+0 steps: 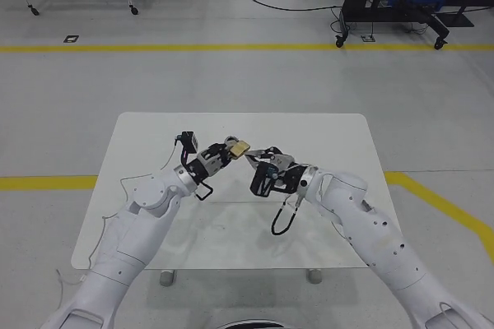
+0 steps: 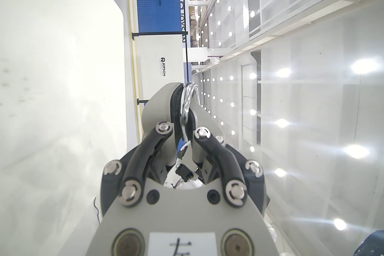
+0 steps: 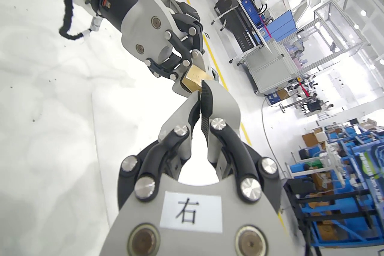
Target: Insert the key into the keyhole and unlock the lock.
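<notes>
Above the middle of the white table (image 1: 148,140), my left gripper (image 1: 230,149) holds a brass padlock (image 1: 241,148). In the left wrist view this gripper (image 2: 186,102) is shut on the lock's silver shackle (image 2: 189,92), and the brass body is hidden behind the fingers. My right gripper (image 1: 253,158) faces it from the other side. In the right wrist view its fingertips (image 3: 201,93) are pressed together right against the underside of the padlock (image 3: 194,78). The key lies hidden between the pads. The left gripper (image 3: 193,66) clamps the lock from the side.
Both arms meet over the table's centre, clear of its surface. A black cable (image 1: 281,215) loops off the right forearm. Grey floor with yellow lines (image 1: 230,47) surrounds the table, and workbenches (image 3: 270,59) stand far behind.
</notes>
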Controlling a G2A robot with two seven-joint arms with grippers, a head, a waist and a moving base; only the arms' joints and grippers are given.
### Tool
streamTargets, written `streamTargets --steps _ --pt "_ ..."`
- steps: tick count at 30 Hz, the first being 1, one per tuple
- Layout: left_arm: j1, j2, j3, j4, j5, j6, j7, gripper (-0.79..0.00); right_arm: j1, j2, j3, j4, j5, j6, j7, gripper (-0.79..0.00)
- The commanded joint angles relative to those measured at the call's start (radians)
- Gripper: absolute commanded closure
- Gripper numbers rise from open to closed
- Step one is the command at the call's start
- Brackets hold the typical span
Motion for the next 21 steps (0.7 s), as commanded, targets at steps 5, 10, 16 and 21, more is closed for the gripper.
streamTargets --steps 5,10,16,21 --pt "0.011 -0.002 -0.004 -0.008 0.081 -0.091 0.052 0.0 -0.018 0.006 0.049 0.046 0.137 -0.066 -0.138 0.0" --pt "0.024 -0.005 -0.004 -0.016 0.132 -0.127 0.088 0.0 -0.022 0.011 0.072 0.086 0.182 -0.118 -0.204 0.0" --pt "0.026 -0.006 -0.01 -0.014 0.16 -0.12 0.087 0.0 -0.022 0.014 0.083 0.102 0.2 -0.139 -0.238 -0.785" --pt "0.02 -0.003 -0.019 -0.013 0.22 -0.075 0.093 0.0 -0.057 0.026 0.136 0.069 0.194 -0.118 -0.259 -0.785"
